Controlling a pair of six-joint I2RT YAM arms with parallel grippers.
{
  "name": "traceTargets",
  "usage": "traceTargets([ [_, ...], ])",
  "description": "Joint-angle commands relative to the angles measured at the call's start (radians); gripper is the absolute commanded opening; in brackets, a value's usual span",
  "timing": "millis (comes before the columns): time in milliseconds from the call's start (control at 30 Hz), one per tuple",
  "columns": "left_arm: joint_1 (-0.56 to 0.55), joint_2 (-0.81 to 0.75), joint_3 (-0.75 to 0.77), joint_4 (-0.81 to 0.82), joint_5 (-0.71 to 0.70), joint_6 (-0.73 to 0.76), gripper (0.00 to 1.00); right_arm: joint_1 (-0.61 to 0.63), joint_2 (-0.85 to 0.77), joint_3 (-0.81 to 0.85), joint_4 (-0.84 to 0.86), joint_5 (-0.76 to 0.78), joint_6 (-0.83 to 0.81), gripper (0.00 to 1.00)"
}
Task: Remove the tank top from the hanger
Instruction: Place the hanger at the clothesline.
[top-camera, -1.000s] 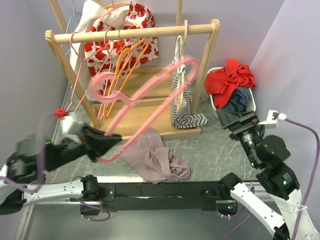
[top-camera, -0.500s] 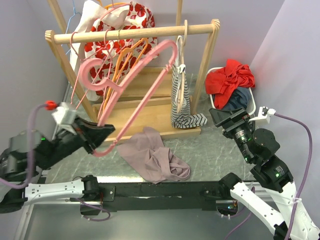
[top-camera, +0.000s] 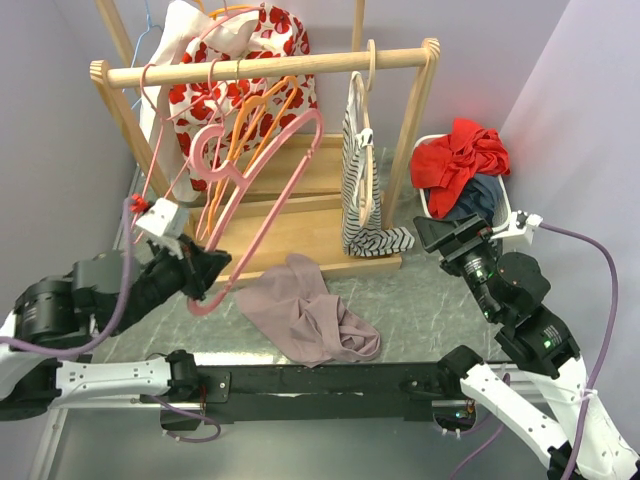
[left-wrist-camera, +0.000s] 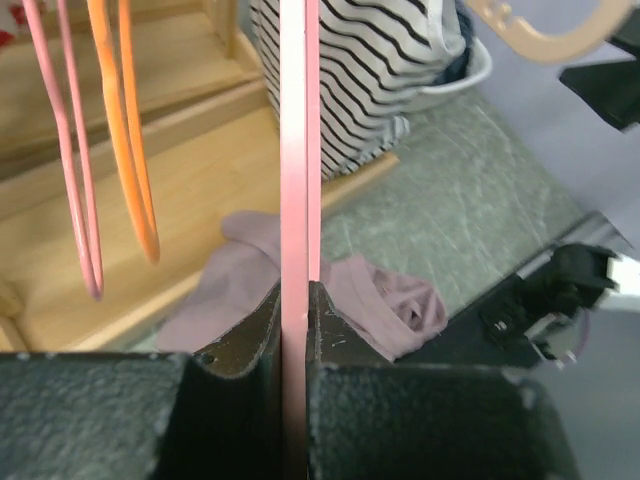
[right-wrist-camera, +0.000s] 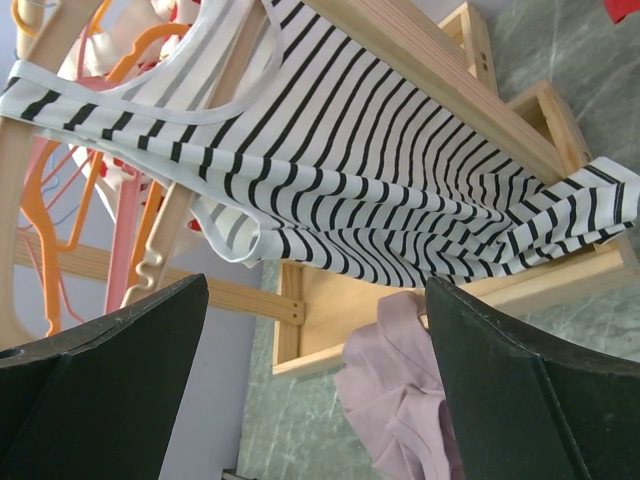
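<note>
1. The left tool (left-wrist-camera: 295, 300) is pinching shut on the thin bar of a bare pink hanger (left-wrist-camera: 299, 150), holding it in front of the left half of the rack (top-camera: 270, 68); the right tool (top-camera: 452, 235) is standing wide open, gripping nothing, right of the rack.
2. The mauve tank top (top-camera: 305, 320) is lying crumpled on the bench (top-camera: 440, 310) just in front of the rack's base, off any hanger; a striped tank top (top-camera: 360, 180) is hanging near the rack's right post.
3. The pink hanger's hook is sitting close to the orange hangers (top-camera: 250, 125) on the rack; swinging could be snagging them.
4. The narrow bar could be twisting in the pinch and dropping onto the rack's base.
5. No brand, label or writing is showing legibly.
</note>
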Motion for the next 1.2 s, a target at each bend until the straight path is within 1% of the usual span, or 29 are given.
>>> traceTargets([
  [0,0.002,0.189,0.118,0.037,-0.148,0.035,0.01,-0.004,0.017,-0.002,0.041,0.005,-0.015,0.97],
  [133,0.002,0.364,0.267,-0.025,-0.197,0.057,0.01,-0.004,0.018,-0.005,0.038,0.019,-0.027,0.98],
  [167,0.001,0.402,0.343,-0.049,-0.208,0.054,0.01,-0.006,0.019,-0.007,0.039,0.025,-0.027,0.98],
  [200,0.002,0.480,0.385,-0.079,-0.248,0.040,0.01,-0.004,0.018,-0.007,0.041,0.026,-0.032,0.98],
  [233,0.002,0.519,0.431,-0.155,-0.272,0.028,0.01,-0.006,0.018,-0.007,0.039,0.028,-0.035,0.99],
  [267,0.002,0.557,0.507,-0.187,-0.283,0.011,0.01,-0.004,0.019,-0.006,0.039,0.031,-0.038,0.99],
  [300,0.002,0.618,0.542,-0.219,-0.297,0.002,0.01,-0.006,0.022,-0.004,0.036,0.032,-0.045,0.99],
  [333,0.004,0.643,0.600,-0.263,-0.321,-0.018,0.01,-0.006,0.024,-0.001,0.033,0.035,-0.049,0.99],
  [400,0.022,0.695,0.643,-0.282,-0.322,-0.026,0.01,-0.006,0.027,0.001,0.036,0.042,-0.058,1.00],
  [433,0.039,0.703,0.664,-0.274,-0.281,-0.020,0.01,-0.007,0.027,0.001,0.035,0.043,-0.062,1.00],
  [533,0.102,0.711,0.683,-0.215,-0.219,0.024,0.01,-0.007,0.036,0.004,0.042,0.042,-0.078,1.00],
  [633,0.151,0.734,0.740,-0.213,-0.205,0.037,0.01,-0.007,0.053,0.011,0.039,0.035,-0.087,1.00],
  [667,0.165,0.751,0.757,-0.217,-0.187,0.038,0.01,-0.007,0.054,0.013,0.038,0.035,-0.088,1.00],
  [700,0.203,0.761,0.773,-0.225,-0.155,0.049,0.01,-0.009,0.059,0.013,0.038,0.034,-0.090,1.00],
  [733,0.221,0.775,0.819,-0.236,-0.138,0.054,0.01,-0.009,0.065,0.011,0.038,0.032,-0.092,1.00],
  [833,0.249,0.800,0.850,-0.212,-0.110,0.092,0.01,-0.010,0.074,0.007,0.042,0.025,-0.096,1.00],
  [867,0.257,0.795,0.846,-0.192,-0.077,0.107,0.01,-0.009,0.076,0.007,0.044,0.022,-0.096,1.00],
  [900,0.289,0.801,0.852,-0.184,-0.032,0.112,0.01,-0.012,0.077,0.007,0.047,0.019,-0.099,1.00],
  [1033,0.330,0.864,0.936,-0.240,-0.001,0.113,0.01,-0.016,0.096,0.062,0.015,-0.012,-0.102,1.00],
  [1167,0.367,0.896,0.918,-0.250,0.039,0.118,0.01,-0.016,0.091,0.085,0.013,-0.030,-0.119,1.00],
])
